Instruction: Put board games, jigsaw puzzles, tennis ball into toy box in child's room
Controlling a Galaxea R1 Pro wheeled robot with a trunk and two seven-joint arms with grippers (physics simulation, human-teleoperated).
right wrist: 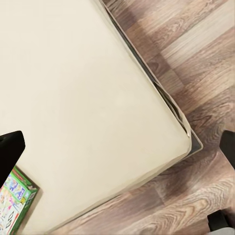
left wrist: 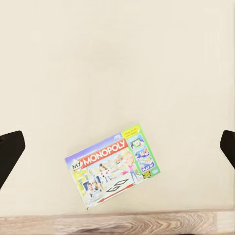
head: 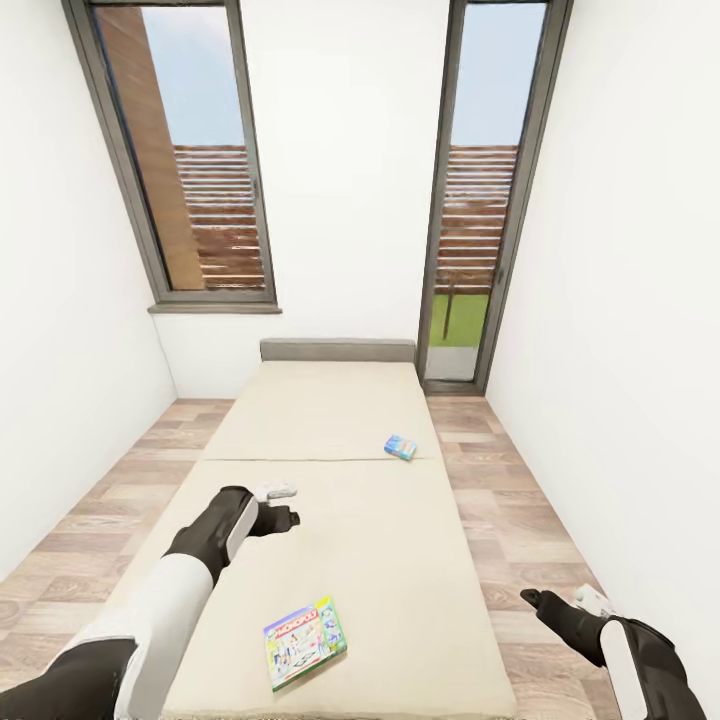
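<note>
Two board games lie on the bed (head: 320, 410). A colourful Monopoly box (head: 305, 641) rests near the bed's near end, and a small blue box (head: 400, 447) lies farther off toward the right edge. My left gripper (head: 289, 505) hovers open above the mattress, beyond the Monopoly box and left of it. In the left wrist view the Monopoly box (left wrist: 113, 166) lies flat below the open left gripper (left wrist: 120, 142), close to the bed's edge. My right gripper (head: 562, 598) hangs open over the bed's near right corner. A corner of the Monopoly box (right wrist: 14, 201) shows by the right gripper (right wrist: 120, 142).
The bed has a grey headboard (head: 338, 350) against the far white wall. Wood-plank floor (head: 520, 520) runs in narrow strips on both sides. A window (head: 190, 150) is at the far left and a tall glass door (head: 480, 200) at the far right. White walls close in on both sides.
</note>
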